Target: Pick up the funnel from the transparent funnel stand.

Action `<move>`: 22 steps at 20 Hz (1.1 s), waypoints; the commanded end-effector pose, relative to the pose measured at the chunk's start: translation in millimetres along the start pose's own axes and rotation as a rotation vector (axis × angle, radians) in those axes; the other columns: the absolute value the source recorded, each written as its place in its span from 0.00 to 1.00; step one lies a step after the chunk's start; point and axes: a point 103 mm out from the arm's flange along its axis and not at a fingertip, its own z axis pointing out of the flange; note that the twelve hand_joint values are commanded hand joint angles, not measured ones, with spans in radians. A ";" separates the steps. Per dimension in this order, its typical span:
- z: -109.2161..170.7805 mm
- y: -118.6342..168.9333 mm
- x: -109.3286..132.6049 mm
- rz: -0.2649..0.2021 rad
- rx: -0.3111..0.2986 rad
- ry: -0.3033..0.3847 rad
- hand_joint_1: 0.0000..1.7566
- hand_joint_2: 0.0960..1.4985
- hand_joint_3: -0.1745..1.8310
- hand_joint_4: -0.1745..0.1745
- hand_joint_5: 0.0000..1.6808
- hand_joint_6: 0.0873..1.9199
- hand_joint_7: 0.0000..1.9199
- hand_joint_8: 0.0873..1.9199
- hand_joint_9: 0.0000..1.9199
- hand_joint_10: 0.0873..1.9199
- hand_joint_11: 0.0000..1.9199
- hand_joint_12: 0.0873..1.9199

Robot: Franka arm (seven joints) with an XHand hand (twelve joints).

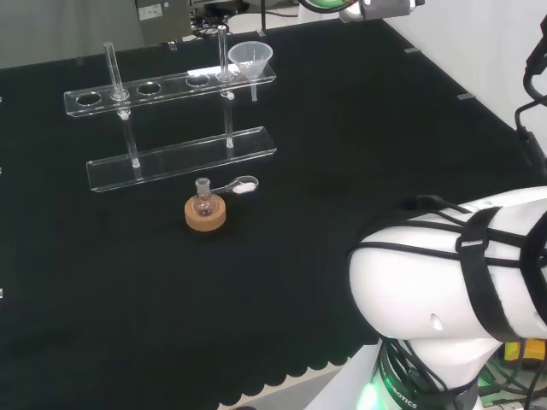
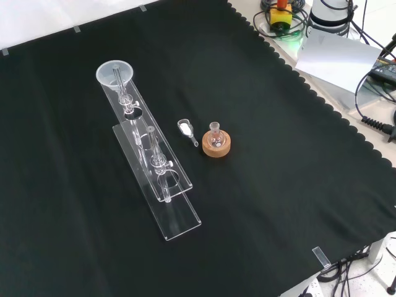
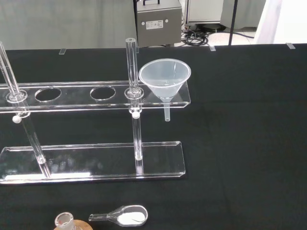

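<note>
Head view: funnel [image 1: 250, 57] is sitting in the end hole of the transparent funnel stand [image 1: 184, 158], the rim bearing its cone, stem hanging free below.

Front view: funnel [image 2: 115, 72] is occupying the stand's far end; small flask [image 2: 215, 132] is resting on a cork ring [image 2: 217, 147].

Wrist view: funnel [image 3: 164, 78] is lying ahead of the hand, well apart. Finger state: cannot tell.

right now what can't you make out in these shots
- Small flask on its cork ring: too small in head and front views to tell whether it holds anything; the wrist view's edge cuts it off.
- Funnel stem tip: whether it is open or blocked cannot be told.
- Funnel stand: the end opposite the funnel is cut off by the wrist view's edge.
</note>
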 end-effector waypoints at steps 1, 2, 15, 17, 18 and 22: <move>-0.2 0.0 0.5 -0.002 -0.008 -0.005 0.06 0.73 0.32 0.52 0.14 0.00 0.01 0.16 0.08 0.30 0.01 0.72; -0.2 0.3 0.7 -0.003 -0.007 -0.005 0.03 0.77 0.31 0.53 0.14 0.00 0.00 0.14 0.07 0.30 0.01 0.72; 15.3 30.4 -4.3 0.036 0.015 0.000 0.00 0.81 0.28 0.53 0.14 0.00 0.00 0.13 0.06 0.29 0.00 0.72; 23.5 41.2 -6.9 0.042 0.027 -0.001 0.00 0.81 0.28 0.53 0.14 0.00 0.00 0.13 0.06 0.29 0.00 0.72; 26.8 47.4 -7.8 0.041 0.032 -0.006 0.00 0.81 0.28 0.53 0.14 0.00 0.00 0.12 0.06 0.29 0.00 0.72; 38.8 75.2 -10.7 0.020 0.055 -0.009 0.00 0.81 0.28 0.52 0.14 0.00 0.00 0.12 0.06 0.29 0.00 0.72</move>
